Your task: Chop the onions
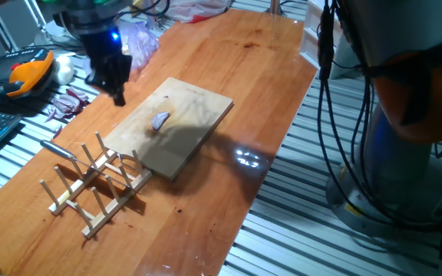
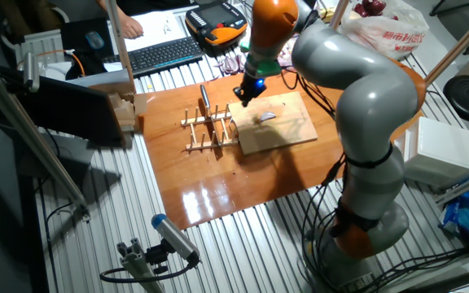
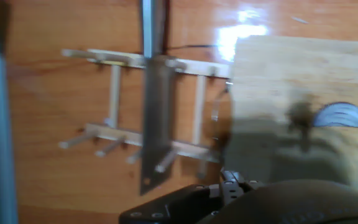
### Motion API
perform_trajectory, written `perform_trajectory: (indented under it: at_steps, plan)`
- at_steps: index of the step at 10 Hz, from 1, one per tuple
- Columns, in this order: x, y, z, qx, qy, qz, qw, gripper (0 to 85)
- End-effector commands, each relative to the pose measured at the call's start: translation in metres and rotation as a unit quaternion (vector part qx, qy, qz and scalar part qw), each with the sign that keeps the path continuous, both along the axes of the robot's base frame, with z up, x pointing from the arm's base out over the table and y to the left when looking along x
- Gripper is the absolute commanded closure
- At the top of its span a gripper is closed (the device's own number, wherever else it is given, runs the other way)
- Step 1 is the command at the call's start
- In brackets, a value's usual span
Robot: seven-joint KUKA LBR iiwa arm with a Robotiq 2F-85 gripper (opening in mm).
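Onion wedge (image 1: 160,120) on the board (image 1: 176,126)

The pincer (image 1: 116,86) hovers beside the board's left edge; it is shut.

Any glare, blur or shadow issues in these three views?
One fixed view: lamp glare on the table beside the wooden board; the claw is slightly motion-blurred. The other fixed view: bright reflection on the table's near edge, otherwise sharp. Hand view: soft overall, knife and onion wedge blurred, dark shadow across the board, glare at top.
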State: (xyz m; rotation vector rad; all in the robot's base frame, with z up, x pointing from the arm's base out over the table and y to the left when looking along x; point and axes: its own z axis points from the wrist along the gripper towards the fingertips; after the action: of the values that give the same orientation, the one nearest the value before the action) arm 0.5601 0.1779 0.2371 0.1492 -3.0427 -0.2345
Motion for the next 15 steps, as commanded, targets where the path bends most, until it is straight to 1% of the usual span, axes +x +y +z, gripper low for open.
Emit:
perform_trajectory:
  at_steps: [1, 2, 3, 4, 5, 7, 8, 9, 11, 12, 13, 14, 15]
  plan:
    - [0.0, 0.027, 0.0, 0.005, 0.001, 0.011, 0.9999, 85.0]
    - [0.0, 0.027, 0.0, -0.001, 0.003, 0.004, 1.0, 85.0]
    - [0.0, 0.027, 0.0, -0.028, 0.003, -0.012, 0.9995, 85.0]
    - [0.0002, 0.032, 0.001, -0.046, 0.002, -0.031, 0.9985, 68.0]
    - [0.0006, 0.044, 0.001, -0.052, -0.002, -0.048, 0.9975, 51.0]
    - [0.0007, 0.061, -0.01, -0.061, -0.01, -0.079, 0.995, 51.0]
    - [0.003, 0.07, -0.02, -0.07, -0.014, -0.092, 0.9932, 51.0]
    - [0.0074, 0.074, -0.028, -0.079, -0.019, -0.093, 0.9923, 51.0]
    - [0.0195, 0.078, -0.047, -0.079, -0.028, -0.1, 0.9914, 51.0]
    - [0.0263, 0.08, -0.059, -0.079, -0.032, -0.104, 0.991, 51.0]
    - [0.0304, 0.083, -0.068, -0.084, -0.038, -0.106, 0.99, 51.0]
    - [0.0324, 0.086, -0.076, -0.097, -0.045, -0.108, 0.9885, 51.0]
    - [0.0339, 0.091, -0.082, -0.103, -0.049, -0.113, 0.987, 51.0]
